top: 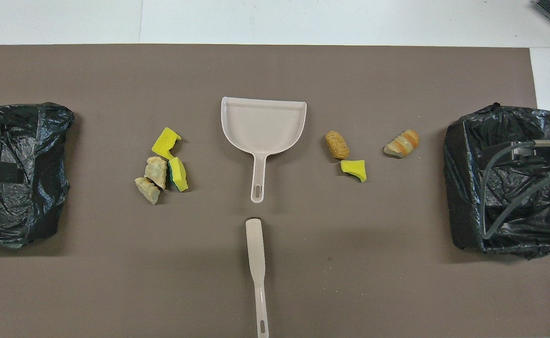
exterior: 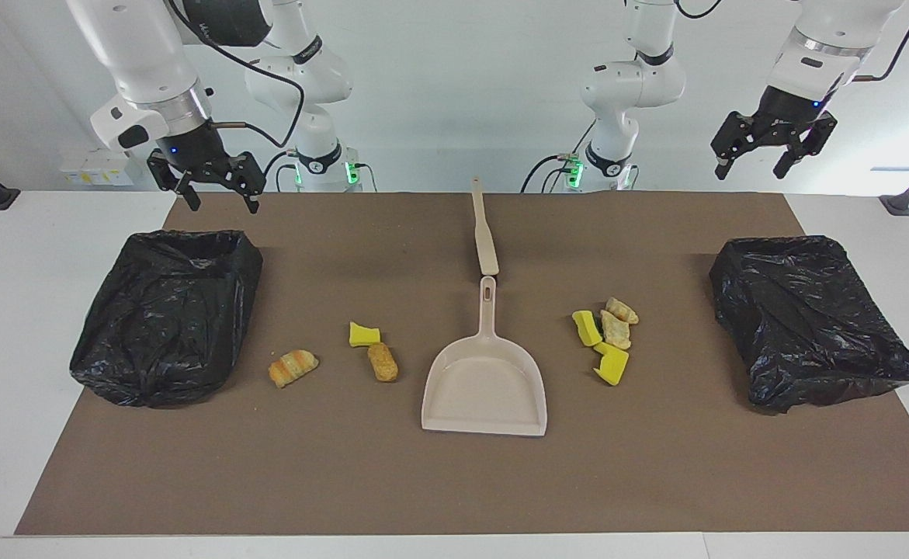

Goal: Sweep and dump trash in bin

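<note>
The trash lies on the brown mat in two clusters either side of a beige dustpan [exterior: 485,384]. Toward the left arm's end are two yellow sponge chunks [exterior: 586,327] [exterior: 613,363] and two tan lumps [exterior: 615,330]. Toward the right arm's end are a yellow chunk [exterior: 363,335], a brown lump [exterior: 382,362] and a striped bread piece [exterior: 293,368]. A beige brush [exterior: 485,233] lies nearer the robots, in line with the dustpan handle. My right gripper [exterior: 221,203] hangs open above one black-bagged bin [exterior: 167,318]. My left gripper [exterior: 751,172] hangs open, high above the mat's edge by the other bin [exterior: 811,318]. Both hold nothing.
The brown mat [top: 275,291] covers most of the white table. From overhead, the dustpan [top: 263,124] opens away from the robots and the brush [top: 256,253] lies lengthwise. The right arm's cable [top: 505,188] hangs over its bin [top: 462,188].
</note>
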Motion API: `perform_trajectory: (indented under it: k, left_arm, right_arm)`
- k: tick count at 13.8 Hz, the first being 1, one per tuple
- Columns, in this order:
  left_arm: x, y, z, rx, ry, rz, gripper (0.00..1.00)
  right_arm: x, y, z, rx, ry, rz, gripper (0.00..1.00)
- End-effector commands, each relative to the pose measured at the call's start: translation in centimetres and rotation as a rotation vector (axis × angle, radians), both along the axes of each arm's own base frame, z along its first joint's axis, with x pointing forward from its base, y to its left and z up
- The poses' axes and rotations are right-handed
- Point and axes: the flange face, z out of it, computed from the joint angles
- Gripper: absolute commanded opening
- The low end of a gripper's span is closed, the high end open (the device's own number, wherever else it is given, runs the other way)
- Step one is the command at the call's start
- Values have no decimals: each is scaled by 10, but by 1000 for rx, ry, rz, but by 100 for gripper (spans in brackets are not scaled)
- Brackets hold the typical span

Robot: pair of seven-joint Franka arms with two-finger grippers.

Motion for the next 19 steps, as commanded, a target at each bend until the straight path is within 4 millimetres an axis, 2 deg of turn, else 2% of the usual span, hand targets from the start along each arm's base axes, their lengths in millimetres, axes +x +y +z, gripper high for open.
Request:
perform_trajectory:
  k: [1, 7, 12, 17, 19]
  left_arm:
    - [-7, 4, 3, -13, 11, -9, 100]
    - [-13, 8, 2, -12, 46, -25, 100]
    - [-11, 20, 1, -14, 35, 16, 100]
    - [-25, 0, -20, -8, 85, -19, 100]
    - [-31, -22, -33, -4, 111, -59, 100]
  right_arm:
    - [-6, -3, 1, 2, -10, 29, 100]
    - [-6, -2, 0, 1, -10, 30, 100]
    - [-6, -2, 0, 2, -10, 32, 100]
    - [-7, -2, -3, 2, -4, 32, 100]
    - [-6, -1, -10, 2, 8, 36, 100]
